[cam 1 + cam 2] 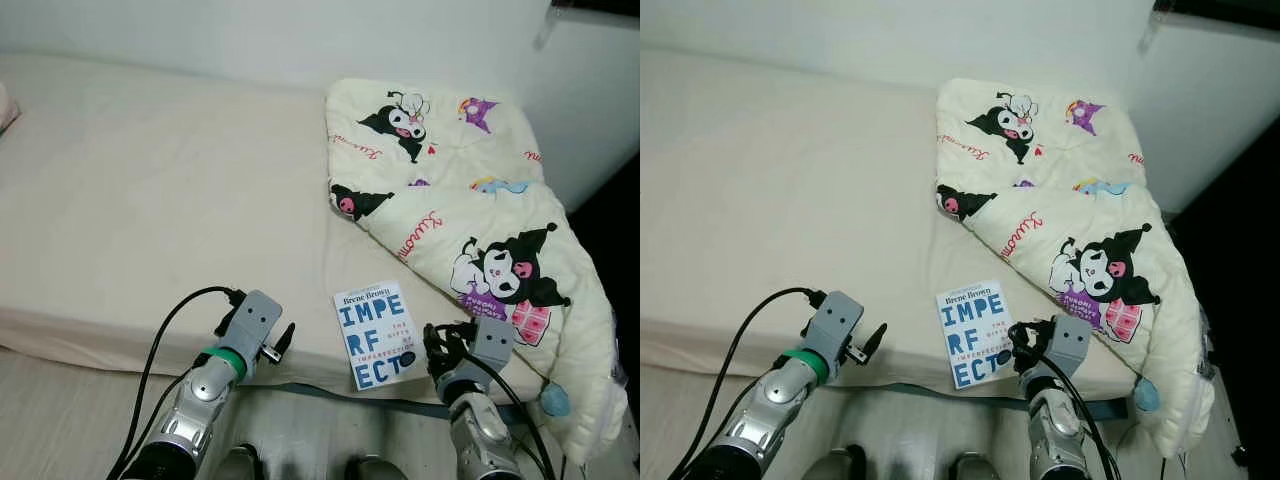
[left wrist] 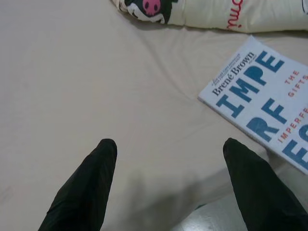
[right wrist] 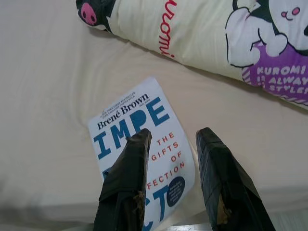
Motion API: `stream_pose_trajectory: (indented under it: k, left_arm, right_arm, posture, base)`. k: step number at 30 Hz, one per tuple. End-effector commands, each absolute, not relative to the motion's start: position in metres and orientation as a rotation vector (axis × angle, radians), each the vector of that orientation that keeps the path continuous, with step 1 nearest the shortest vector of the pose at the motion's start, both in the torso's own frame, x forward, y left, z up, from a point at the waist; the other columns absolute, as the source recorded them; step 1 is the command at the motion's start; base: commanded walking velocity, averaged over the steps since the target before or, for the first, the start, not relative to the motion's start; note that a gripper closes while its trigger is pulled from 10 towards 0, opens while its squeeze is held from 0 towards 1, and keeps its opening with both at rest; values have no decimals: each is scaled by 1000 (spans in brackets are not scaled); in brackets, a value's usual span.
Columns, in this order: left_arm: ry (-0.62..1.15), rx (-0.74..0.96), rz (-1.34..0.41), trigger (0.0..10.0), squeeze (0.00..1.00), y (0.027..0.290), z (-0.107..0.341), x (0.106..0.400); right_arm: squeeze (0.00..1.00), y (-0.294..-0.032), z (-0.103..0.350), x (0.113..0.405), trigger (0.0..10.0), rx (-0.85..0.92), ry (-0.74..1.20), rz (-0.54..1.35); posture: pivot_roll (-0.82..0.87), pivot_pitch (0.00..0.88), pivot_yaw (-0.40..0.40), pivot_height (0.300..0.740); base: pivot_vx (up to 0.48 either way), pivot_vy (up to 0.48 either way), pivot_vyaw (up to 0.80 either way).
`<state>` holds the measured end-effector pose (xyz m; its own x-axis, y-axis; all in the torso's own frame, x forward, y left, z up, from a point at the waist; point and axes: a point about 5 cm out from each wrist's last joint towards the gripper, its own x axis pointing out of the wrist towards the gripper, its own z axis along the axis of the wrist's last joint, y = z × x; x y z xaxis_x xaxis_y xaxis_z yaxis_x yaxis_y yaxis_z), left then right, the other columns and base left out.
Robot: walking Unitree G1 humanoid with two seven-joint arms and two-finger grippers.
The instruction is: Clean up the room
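Our right tool (image 3: 171, 144), fingers spread, hovers over the book (image 1: 375, 334) at the bed's (image 1: 150, 200) near edge, blanket (image 1: 470, 220) at one o'clock. We should pinch its overhanging edge; left tool (image 2: 168, 159) spread, moving.

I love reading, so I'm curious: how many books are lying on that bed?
1. The book lies flat at the bed's near edge, beside the folded blanket; the blanket could hide more.
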<state>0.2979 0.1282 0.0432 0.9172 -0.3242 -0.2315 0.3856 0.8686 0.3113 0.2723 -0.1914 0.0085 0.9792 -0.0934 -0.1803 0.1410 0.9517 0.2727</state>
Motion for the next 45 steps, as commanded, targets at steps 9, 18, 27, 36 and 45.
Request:
stream_pose_trajectory:
  k: [9, 18, 27, 36, 45]
  left_arm:
    - [205, 354, -398, 10000, 0, 124, 35, 292]
    - [202, 351, -403, 10000, 0, 123, 36, 292]
    - [204, 359, -415, 10000, 0, 123, 36, 292]
    - [206, 361, -414, 10000, 0, 123, 36, 291]
    - [205, 360, -422, 10000, 0, 122, 36, 291]
  right_arm:
    - [0, -193, 3, 262, 10000, 291, 176, -136]
    - [0, -192, 5, 255, 10000, 342, 135, -174]
    - [0, -185, 8, 246, 10000, 650, 80, -66]
    - [1000, -162, 20, 221, 10000, 950, 75, 278]
    - [1000, -165, 9, 214, 10000, 1067, 141, 312]
  posture:
    - [-8, 112, 21, 606]
    - [-10, 123, 22, 566]
    - [-10, 131, 28, 556]
    - [-10, 139, 22, 556]
    - [-3, 146, 35, 556]
  base:
    - [0, 0, 0]
    - [0, 0, 0]
    - [0, 0, 0]
    - [0, 0, 0]
    - [0, 0, 0]
